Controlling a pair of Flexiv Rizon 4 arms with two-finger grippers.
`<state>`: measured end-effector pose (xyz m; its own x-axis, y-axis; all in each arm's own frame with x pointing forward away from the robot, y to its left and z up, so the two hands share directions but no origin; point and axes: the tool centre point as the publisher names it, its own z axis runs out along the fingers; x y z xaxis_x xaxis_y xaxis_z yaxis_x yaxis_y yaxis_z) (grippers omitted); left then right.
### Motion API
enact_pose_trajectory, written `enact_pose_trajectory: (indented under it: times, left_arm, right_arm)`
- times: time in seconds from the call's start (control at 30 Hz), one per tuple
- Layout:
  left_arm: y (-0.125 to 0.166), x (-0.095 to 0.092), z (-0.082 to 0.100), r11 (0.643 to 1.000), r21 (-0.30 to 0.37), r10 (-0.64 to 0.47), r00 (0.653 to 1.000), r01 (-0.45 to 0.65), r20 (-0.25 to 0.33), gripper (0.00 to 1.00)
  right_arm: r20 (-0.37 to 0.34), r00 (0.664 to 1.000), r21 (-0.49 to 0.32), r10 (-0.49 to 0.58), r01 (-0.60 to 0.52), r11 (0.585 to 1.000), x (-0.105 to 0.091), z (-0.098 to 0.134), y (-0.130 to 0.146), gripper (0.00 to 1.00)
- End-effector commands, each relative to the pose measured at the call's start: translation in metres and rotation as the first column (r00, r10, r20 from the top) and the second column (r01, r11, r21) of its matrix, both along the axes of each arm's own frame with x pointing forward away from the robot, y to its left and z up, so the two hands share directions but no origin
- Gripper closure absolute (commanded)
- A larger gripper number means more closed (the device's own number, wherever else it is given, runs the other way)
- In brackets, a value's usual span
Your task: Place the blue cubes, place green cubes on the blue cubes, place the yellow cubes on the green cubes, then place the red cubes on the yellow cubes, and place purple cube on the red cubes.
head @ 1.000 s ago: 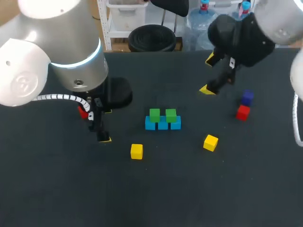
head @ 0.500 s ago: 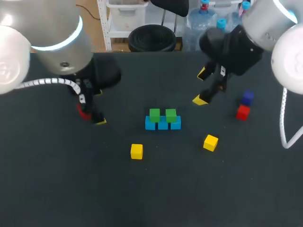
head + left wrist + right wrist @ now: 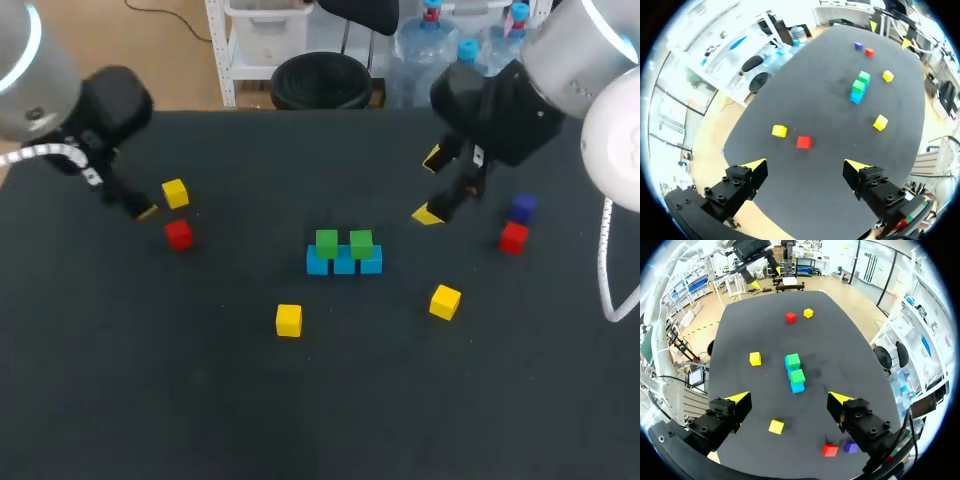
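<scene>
Table (image 3: 320,410): matte black, fine-grained top, straight far edge. Left tool (image 3: 806,165) is out by the far left edge, fingers spread wide with nothing between them. Just ahead of it lie the left yellow cube (image 3: 175,193) and the left red cube (image 3: 179,234), near each other but apart. Right tool (image 3: 431,186) hangs over the far right part, also wide and empty. It sits between the stack and the right red cube (image 3: 513,238), with the purple cube (image 3: 522,207) just behind that one; cannot tell whether those two touch. Mid-table, three blue cubes (image 3: 344,265) stand in a tight row, with two green cubes (image 3: 326,242) on top, side by side. Two near yellow cubes (image 3: 289,320) (image 3: 445,301) lie toward the near side, each well apart from the stack and from each other. In the head view only one yellow tip of the left tool shows; the other is behind the left arm (image 3: 100,110), which the frame cuts off. In the right wrist view the greens cover much of the blue row. Cubes are sharp-edged, in flat single colours. Tool tips are yellow wedges on black bolted fingers.
</scene>
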<state>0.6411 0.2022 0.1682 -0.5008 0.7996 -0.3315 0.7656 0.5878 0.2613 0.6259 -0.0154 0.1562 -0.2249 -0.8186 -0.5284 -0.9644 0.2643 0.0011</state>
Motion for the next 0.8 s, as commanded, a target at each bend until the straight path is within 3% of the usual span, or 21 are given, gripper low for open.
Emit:
enact_pose_trajectory:
  times: [0.03, 0.23, 0.43, 0.53, 0.8]
  left_arm:
    - [0.020, -0.023, 0.006, 0.998, -0.053, -0.018, 0.997, 0.022, 0.080, 0.00]
    - [0.017, -0.024, 0.007, 0.998, -0.054, -0.037, 0.996, 0.041, 0.084, 0.00]
    - [0.017, -0.024, 0.007, 0.998, -0.054, -0.037, 0.996, 0.041, 0.084, 0.00]
    - [0.017, -0.024, 0.007, 0.998, -0.054, -0.037, 0.996, 0.041, 0.084, 0.00]
    - [0.017, -0.024, 0.007, 0.998, -0.054, -0.037, 0.996, 0.041, 0.084, 0.00]
  right_arm:
    - [0.008, 1.000, -0.001, -0.005, 0.005, 1.000, 0.000, 0.000, -0.002, 0.00]
    - [-0.009, 1.000, -0.012, 0.015, -0.015, 1.000, 0.002, -0.001, 0.001, 0.00]
    - [-0.058, 0.998, -0.104, 0.016, -0.022, 0.994, -0.002, -0.010, -0.006, 0.00]
    - [-0.091, 0.996, -0.157, 0.008, -0.023, 0.987, -0.006, -0.019, -0.013, 0.00]
    - [-0.178, 0.984, -0.200, -0.001, -0.036, 0.979, -0.027, -0.047, -0.010, 0.00]
